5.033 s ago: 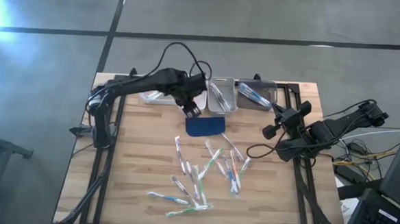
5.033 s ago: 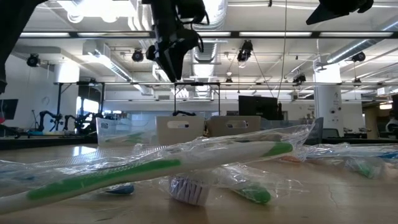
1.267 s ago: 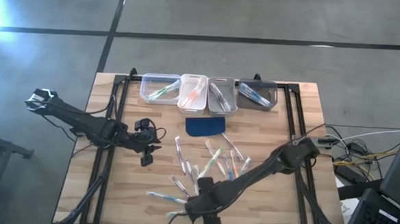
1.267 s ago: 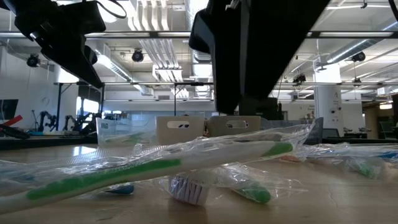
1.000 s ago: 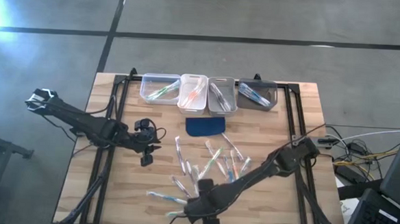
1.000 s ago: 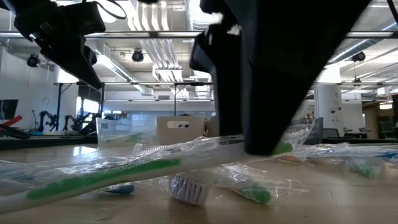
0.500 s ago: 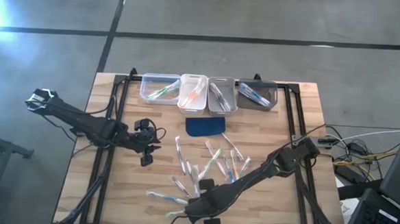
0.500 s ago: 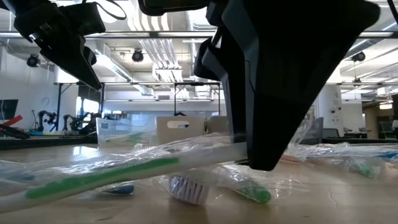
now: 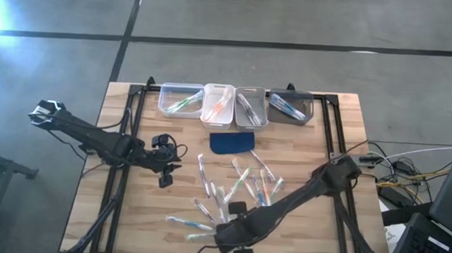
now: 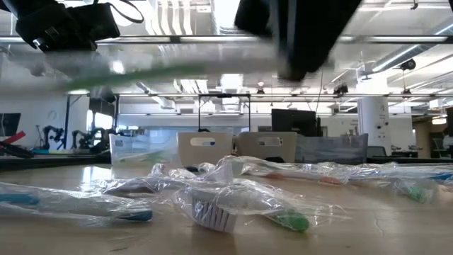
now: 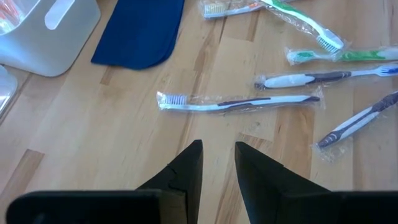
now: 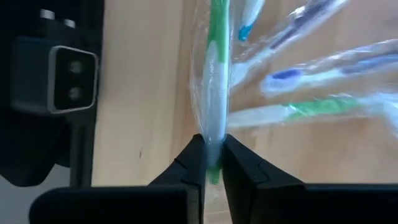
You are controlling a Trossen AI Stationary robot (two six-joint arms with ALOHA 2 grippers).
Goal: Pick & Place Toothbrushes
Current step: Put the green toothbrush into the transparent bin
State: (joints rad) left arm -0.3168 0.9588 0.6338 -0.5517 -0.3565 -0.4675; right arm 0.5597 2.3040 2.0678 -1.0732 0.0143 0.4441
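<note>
My right gripper is shut on a green-and-white toothbrush in clear wrap, near the table's near edge. In the low view it hangs high above the table. Several more wrapped toothbrushes lie scattered flat on the wooden table, also in the left wrist view. My left gripper waits at the table's left, open, with nothing between its fingers. My right gripper pinches the wrapped toothbrush near one end between its two fingers, wrap and all. The fingers point steeply down and lie across it. The toothbrush is lifted clear of the table and lies about level, its long part reaching out to one side of the fingers.
Four small bins holding toothbrushes stand in a row at the far edge, and a dark blue pad lies just in front of them. Black frame rails run along both table sides. A camera block sits at the near edge.
My right gripper has shut on the green toothbrush and gone up with it. The toothbrush, which lay slanting on the pile, now hangs clear and high above the table. The wrapped toothbrushes beneath it have settled a little.
</note>
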